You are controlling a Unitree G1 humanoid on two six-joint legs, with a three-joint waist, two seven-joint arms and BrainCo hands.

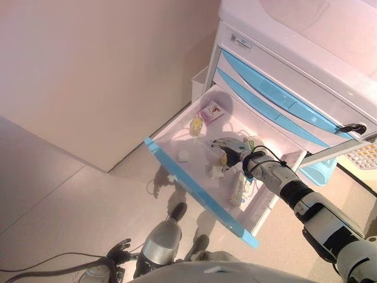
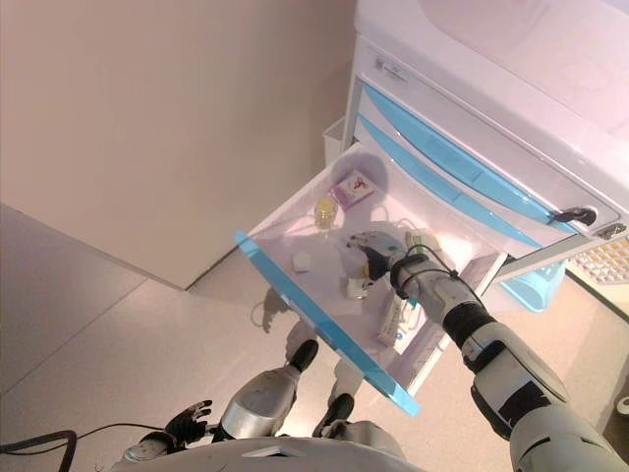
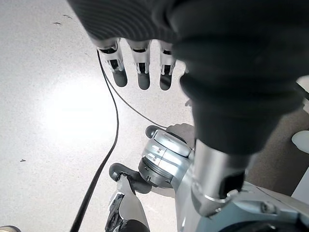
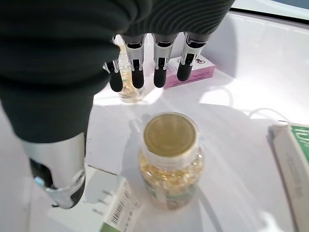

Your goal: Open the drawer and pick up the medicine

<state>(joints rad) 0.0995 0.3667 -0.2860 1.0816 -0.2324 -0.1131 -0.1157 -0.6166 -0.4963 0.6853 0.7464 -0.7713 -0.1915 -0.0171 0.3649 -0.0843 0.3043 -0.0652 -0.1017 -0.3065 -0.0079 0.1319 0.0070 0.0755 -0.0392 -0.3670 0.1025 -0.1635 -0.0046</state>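
The white drawer with a blue front [image 1: 194, 191] stands pulled out of the cabinet [image 1: 294, 59]. A clear medicine bottle of yellow capsules with a yellow lid [image 4: 170, 159] stands upright in it and also shows in the left eye view [image 1: 223, 159]. My right hand [image 1: 232, 148] is inside the drawer, just above the bottle, with its fingers [image 4: 145, 72] straight and the thumb apart, holding nothing. My left hand [image 1: 118, 252] hangs low by the floor, open and empty, and its fingers [image 3: 140, 72] are straight.
The drawer also holds a pink box [image 1: 211, 112], a small yellow vial [image 1: 195, 125], a small white box [image 1: 184, 155], a green and white box [image 1: 217, 171] and a long packet [image 1: 237, 188]. A blue bin [image 1: 318, 171] hangs on the cabinet's right side. A wall stands at the left.
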